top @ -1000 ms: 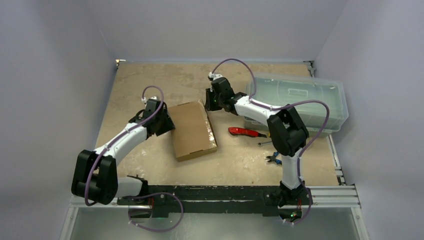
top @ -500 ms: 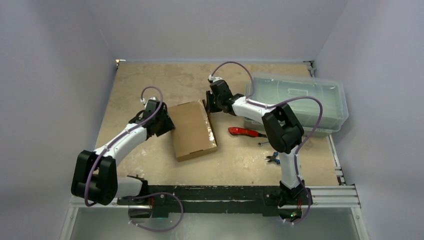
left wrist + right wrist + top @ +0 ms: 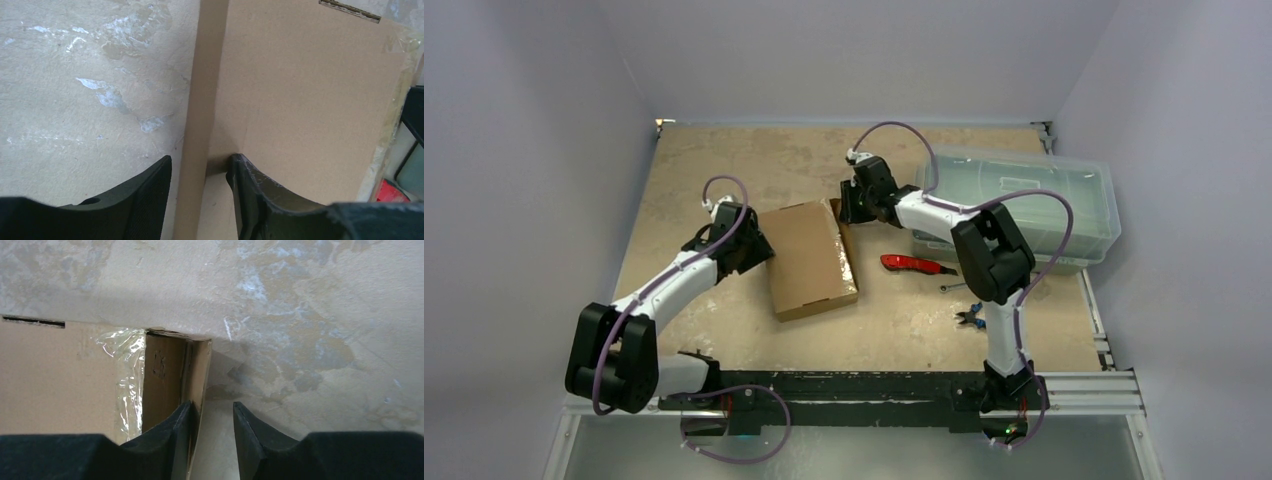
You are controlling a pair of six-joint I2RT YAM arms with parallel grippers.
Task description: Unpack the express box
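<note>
The express box (image 3: 809, 258), a flat brown cardboard mailer, lies on the table between the arms with its right side flap standing open. My left gripper (image 3: 759, 248) is open and straddles the box's left edge. In the left wrist view (image 3: 201, 159) one finger rests on the lid (image 3: 300, 100) and the other hangs beside the side wall. My right gripper (image 3: 844, 208) is open at the box's far right corner. In the right wrist view (image 3: 211, 406) its left finger touches the side flap (image 3: 162, 375) next to clear tape (image 3: 127, 385), and the other finger is over bare table.
A large clear plastic lidded bin (image 3: 1024, 200) stands at the back right. A red utility knife (image 3: 916, 265) lies right of the box. Small blue-handled pliers (image 3: 969, 317) lie nearer the right arm's base. Walls close in the table on three sides.
My right gripper has shifted slightly at the box's far right corner, coming in against the flap. The left arm and the box have barely moved.
</note>
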